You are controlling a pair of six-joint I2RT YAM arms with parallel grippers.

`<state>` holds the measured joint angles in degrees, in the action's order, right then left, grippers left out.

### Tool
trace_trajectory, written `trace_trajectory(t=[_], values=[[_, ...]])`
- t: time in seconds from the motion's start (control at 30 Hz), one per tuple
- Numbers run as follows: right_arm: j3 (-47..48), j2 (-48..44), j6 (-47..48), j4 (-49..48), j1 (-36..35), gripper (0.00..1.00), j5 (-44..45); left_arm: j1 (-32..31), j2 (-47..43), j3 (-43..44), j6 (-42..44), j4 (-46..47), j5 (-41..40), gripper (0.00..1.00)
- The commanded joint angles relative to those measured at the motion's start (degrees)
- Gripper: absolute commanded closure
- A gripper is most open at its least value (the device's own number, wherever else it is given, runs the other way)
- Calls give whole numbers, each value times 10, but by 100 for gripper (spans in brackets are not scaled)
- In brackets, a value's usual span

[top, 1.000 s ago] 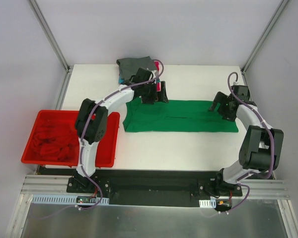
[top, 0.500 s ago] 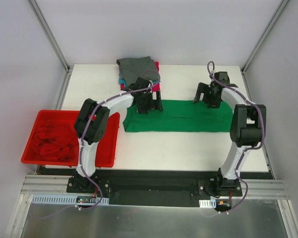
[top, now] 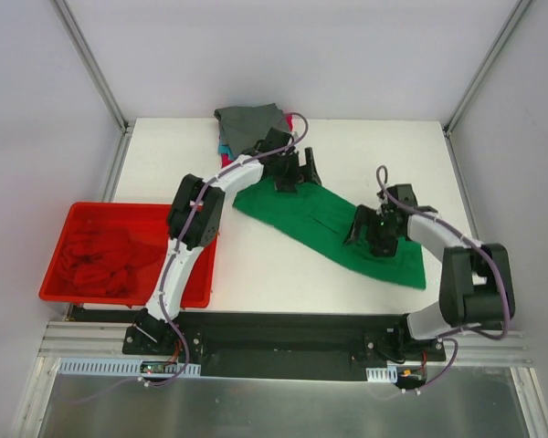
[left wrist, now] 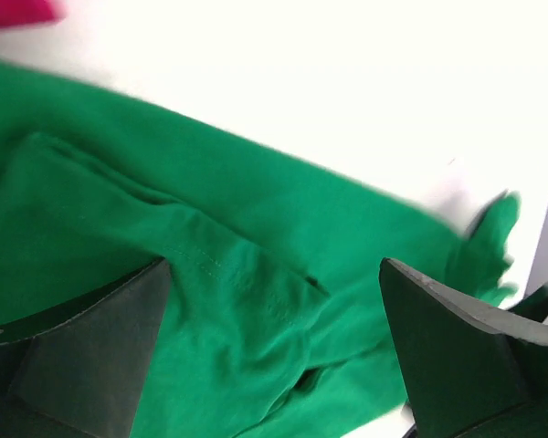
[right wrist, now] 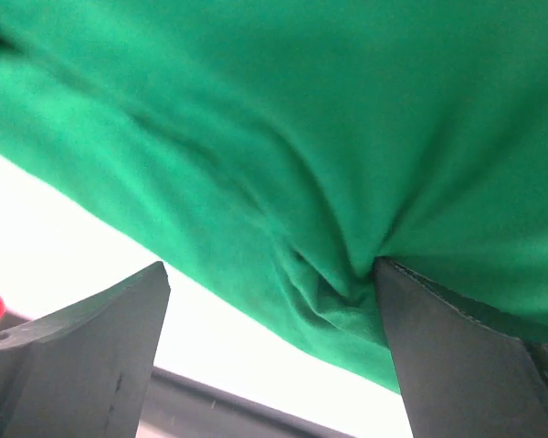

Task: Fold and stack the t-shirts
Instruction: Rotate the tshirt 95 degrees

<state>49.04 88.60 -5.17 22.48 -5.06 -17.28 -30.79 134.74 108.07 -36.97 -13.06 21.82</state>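
The green tee [top: 329,224] lay stretched out as a long folded band, slanting across the table [top: 384,155] from the far middle down toward the near right. Up at its far end, the left hand [top: 297,173] sat low over the cloth, just beside the stack at the table's far edge. There the grey tee [top: 251,123] was on top and a sliver of teal tee [top: 224,148] peeked out from under it. From the left wrist, the fingers [left wrist: 82,365] stood wide apart with nothing pinched between them. Green folds and a stitched seam spread beneath, with bare table beyond and a scrap of magenta tee [left wrist: 14,11] in the top corner. At the other end, the right hand [top: 370,235] was down on the band, close to its near-right tip. The right wrist view showed its fingers [right wrist: 82,356] parted wide as well. The cloth was gathered into a pucker against the tip of one finger, while the other sat over bare table beside the cloth's edge. Whether that tip was pressing the cloth down could not be told. Off to the left, well apart from all this, the bin [top: 100,298] sat by the table's near-left corner, with red tees [top: 100,260] heaped inside.
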Motion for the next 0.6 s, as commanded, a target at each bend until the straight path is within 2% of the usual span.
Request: trace_trajectory(t=[0.0,0.17,0.3,0.4,0.57], values=[[-103,-82,-70,43,-62,4,-108,-27,80,87,-21,2,70,1],[-136,-141,-127,56,-182,4,-110,-42,148,196,-45,29,86,1],[-148,-158,-186,-17,-274,4,-155,-43,213,245,-135,170,163,1],[-121,-153,-187,-42,-335,4,-156,-43,252,284,-173,201,156,1],[-71,-149,-152,-10,-360,4,-110,-40,272,291,-206,267,136,1]])
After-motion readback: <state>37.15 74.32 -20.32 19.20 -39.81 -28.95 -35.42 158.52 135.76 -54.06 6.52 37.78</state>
